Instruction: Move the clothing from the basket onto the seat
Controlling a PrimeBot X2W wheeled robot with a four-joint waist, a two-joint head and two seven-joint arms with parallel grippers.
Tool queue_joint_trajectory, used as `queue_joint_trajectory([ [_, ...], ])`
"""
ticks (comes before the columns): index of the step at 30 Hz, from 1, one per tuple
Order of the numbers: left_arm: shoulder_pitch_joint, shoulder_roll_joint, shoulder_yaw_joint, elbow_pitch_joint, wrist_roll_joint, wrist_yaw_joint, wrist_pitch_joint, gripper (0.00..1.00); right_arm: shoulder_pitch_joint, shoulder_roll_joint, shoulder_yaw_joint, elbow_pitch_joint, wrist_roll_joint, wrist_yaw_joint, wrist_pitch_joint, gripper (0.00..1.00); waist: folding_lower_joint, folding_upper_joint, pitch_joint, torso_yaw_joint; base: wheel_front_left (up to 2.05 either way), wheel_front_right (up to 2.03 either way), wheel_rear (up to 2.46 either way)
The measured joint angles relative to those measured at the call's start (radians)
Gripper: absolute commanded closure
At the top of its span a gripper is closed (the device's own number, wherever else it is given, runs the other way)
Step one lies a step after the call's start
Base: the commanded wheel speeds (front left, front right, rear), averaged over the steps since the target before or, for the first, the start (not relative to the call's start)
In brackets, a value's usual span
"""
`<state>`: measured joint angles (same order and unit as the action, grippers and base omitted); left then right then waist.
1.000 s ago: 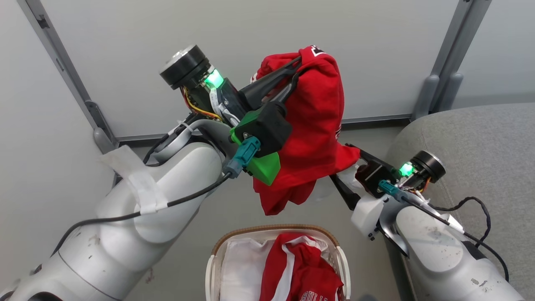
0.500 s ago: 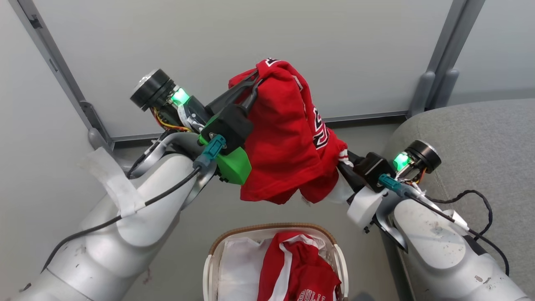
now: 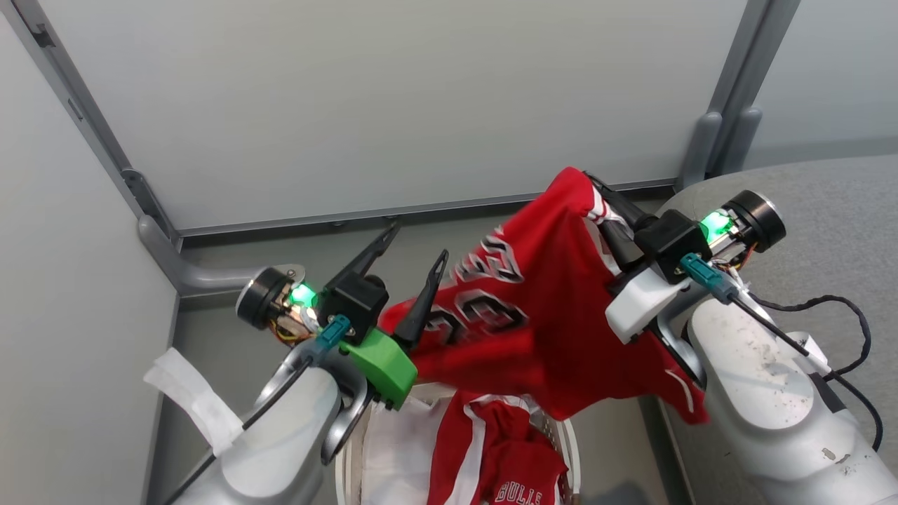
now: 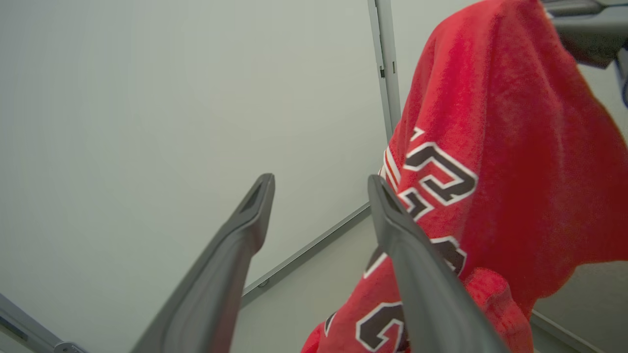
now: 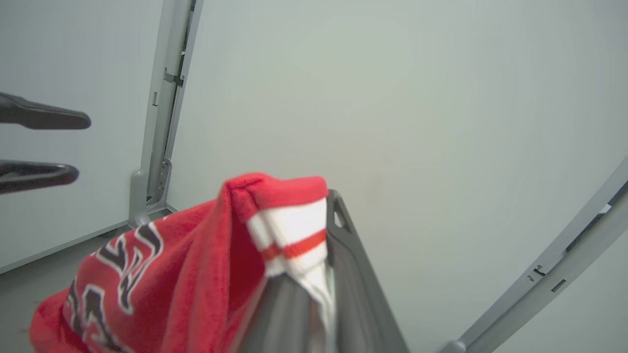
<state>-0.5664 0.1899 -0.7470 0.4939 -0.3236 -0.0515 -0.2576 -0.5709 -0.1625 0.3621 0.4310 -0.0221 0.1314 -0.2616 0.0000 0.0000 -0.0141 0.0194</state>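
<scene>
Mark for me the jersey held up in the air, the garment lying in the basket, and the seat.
lifted jersey [image 3: 554, 337]: head view, red cloth right of the number.
garment in the basket [image 3: 523, 449]: head view, its crumpled red middle.
seat [image 3: 838, 200]: head view, bare grey cushion top.

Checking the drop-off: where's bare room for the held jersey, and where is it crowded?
Free: the grey seat, bare between the right arm and the wall. Crowded: the basket, holding the second garment; the jersey hangs from the right claw beside the open left claw.
</scene>
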Motion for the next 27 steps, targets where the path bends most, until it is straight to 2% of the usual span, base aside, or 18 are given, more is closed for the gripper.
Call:
queue_joint_trajectory([
  [6, 0.109, -0.023, 0.067, -0.027, -0.021, 0.000, -0.005, 0.00, -0.001, -0.004, -0.048, -0.040, -0.017, 0.000, 0.000, 1.00, 0.0000, 0.0000, 0.007, -0.010, 0.00, 0.00, 0.00],
  [14, 0.255, -0.053, 0.147, -0.063, 0.020, -0.017, -0.005, 0.00, -0.001, -0.022, -0.084, -0.070, -0.032, 0.000, 0.000, 1.00, 0.0000, 0.0000, 0.016, -0.026, 0.00, 0.00, 0.00],
  [27, 0.328, -0.105, 0.225, -0.063, 0.084, -0.052, -0.005, 0.00, -0.022, -0.057, -0.098, -0.054, -0.050, 0.000, 0.000, 1.00, 0.0000, 0.0000, 0.031, -0.079, 0.00, 0.00, 0.00],
])
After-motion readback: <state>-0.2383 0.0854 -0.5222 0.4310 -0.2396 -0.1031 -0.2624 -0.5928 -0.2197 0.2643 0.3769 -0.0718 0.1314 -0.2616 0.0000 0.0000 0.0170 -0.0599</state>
